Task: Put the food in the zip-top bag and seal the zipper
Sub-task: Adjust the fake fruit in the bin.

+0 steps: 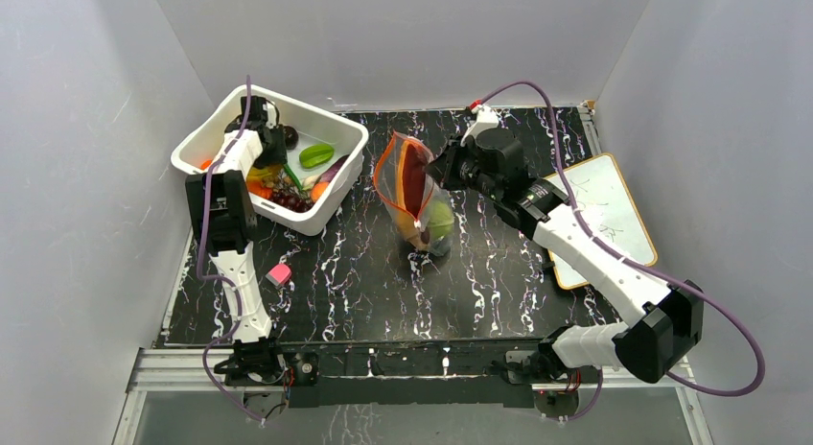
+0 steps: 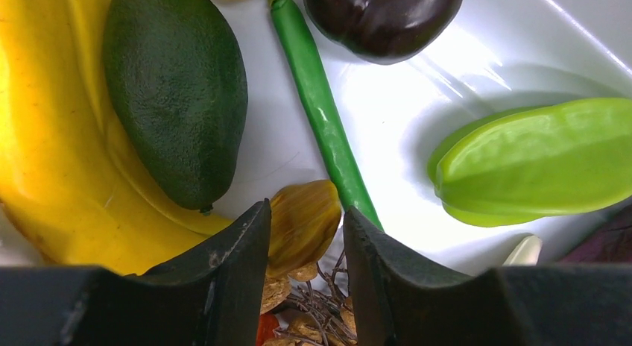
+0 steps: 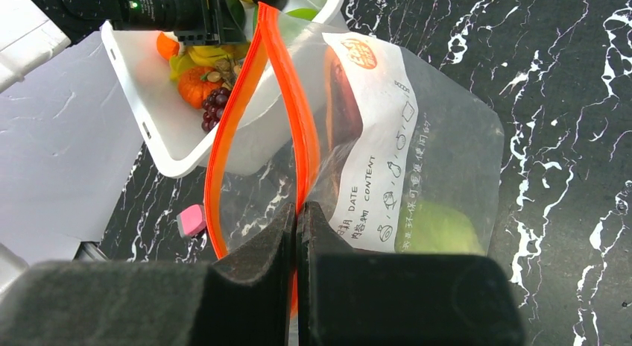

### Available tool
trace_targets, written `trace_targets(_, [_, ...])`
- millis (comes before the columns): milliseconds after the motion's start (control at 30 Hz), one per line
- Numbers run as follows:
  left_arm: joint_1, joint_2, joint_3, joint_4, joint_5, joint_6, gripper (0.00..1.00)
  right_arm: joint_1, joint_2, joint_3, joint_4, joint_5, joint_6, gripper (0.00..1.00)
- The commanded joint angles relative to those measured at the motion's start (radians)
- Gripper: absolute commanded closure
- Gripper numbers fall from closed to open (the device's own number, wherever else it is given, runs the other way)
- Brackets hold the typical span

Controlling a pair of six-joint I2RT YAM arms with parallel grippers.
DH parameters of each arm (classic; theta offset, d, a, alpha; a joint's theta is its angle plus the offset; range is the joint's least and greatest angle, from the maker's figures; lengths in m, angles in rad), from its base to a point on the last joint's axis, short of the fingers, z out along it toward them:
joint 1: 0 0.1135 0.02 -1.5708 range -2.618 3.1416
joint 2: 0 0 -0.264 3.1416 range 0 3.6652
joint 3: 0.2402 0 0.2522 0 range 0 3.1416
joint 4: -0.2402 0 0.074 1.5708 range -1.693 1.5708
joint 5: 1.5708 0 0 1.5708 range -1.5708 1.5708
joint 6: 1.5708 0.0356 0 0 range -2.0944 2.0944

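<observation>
My left gripper [image 2: 305, 212] reaches down into the white bin [image 1: 206, 138]. A yellow-brown food piece [image 2: 302, 219] fills the gap between its fingers. Around it lie a yellow banana [image 2: 45, 137], a dark green avocado [image 2: 175, 92], a green stalk [image 2: 320, 107], a dark purple piece [image 2: 380, 18] and a light green piece [image 2: 536, 163]. The zip-top bag [image 1: 417, 191] stands upright mid-table with its mouth gaping. My right gripper [image 3: 298, 208] is shut on the red-orange zipper [image 3: 287, 92]. Inside the bag are a long red and orange piece and a pale-green cabbage [image 3: 440, 230].
A small pink block [image 1: 280, 274] lies on the black marbled table in front of the bin. A whiteboard with a wooden frame [image 1: 604, 215] rests at the right under my right arm. White walls close in the table on three sides.
</observation>
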Motion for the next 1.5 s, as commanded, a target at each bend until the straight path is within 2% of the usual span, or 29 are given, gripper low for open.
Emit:
trace_targets(0, [0.0, -0.001, -0.022, -0.016, 0.016, 0.003, 0.61, -0.001, -0.063, -0.001, 0.098, 0.011, 0.021, 1.0])
trace_targets(333, [-0.008, -0.099, -0.052, -0.015, 0.065, -0.014, 0.87, -0.002, -0.084, -0.023, 0.106, 0.017, 0.016, 1.0])
trace_targets(467, [-0.01, -0.138, -0.07, -0.025, 0.099, -0.048, 0.93, -0.002, -0.089, -0.026, 0.108, -0.004, 0.016, 1.0])
trace_targets(867, [-0.05, -0.245, -0.106, -0.064, 0.168, -0.096, 0.95, -0.001, -0.104, -0.026, 0.098, 0.032, 0.028, 1.0])
trace_targets(1467, [-0.056, -0.437, -0.175, 0.036, 0.344, -0.139, 0.96, -0.001, -0.125, -0.057, 0.111, 0.047, 0.086, 1.0])
